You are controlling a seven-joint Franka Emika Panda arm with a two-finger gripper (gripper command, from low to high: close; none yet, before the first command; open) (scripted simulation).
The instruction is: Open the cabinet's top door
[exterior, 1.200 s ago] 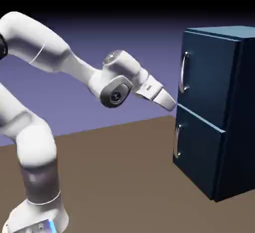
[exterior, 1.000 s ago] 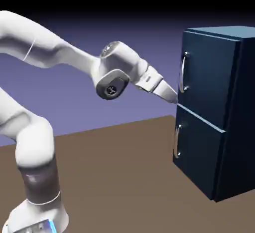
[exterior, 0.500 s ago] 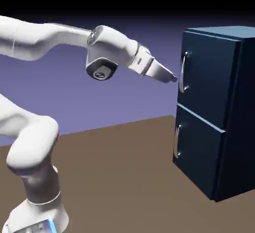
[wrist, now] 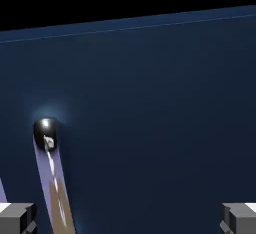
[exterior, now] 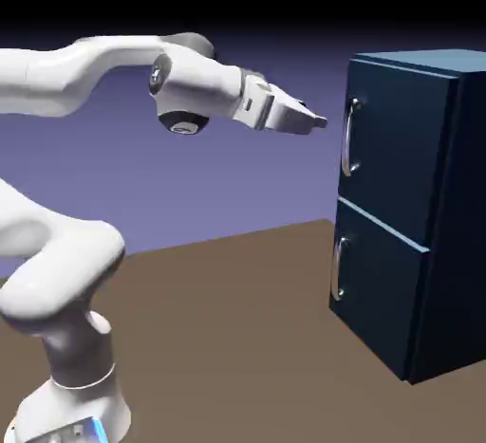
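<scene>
The dark navy cabinet [exterior: 418,213] stands at the right of the exterior view. Its top door [exterior: 394,147] is closed, with a vertical curved silver handle [exterior: 349,138] near its left edge. Below it is the shorter lower door [exterior: 375,294] with its own handle [exterior: 336,268]. My gripper [exterior: 321,122] points toward the upper part of the top handle and stops just short of it. In the hand view the top door [wrist: 150,118] fills the picture, the handle [wrist: 50,173] runs down at the lower left, and my gripper [wrist: 128,218] is open with nothing between its fingertips [wrist: 15,217].
The brown table [exterior: 237,337] stretches between my base and the cabinet. My arm [exterior: 104,66] reaches in high from the left of the exterior view.
My hand has risen from the seam between the two doors up to the height of the top handle's upper part and levelled out, still pointing at the cabinet.
</scene>
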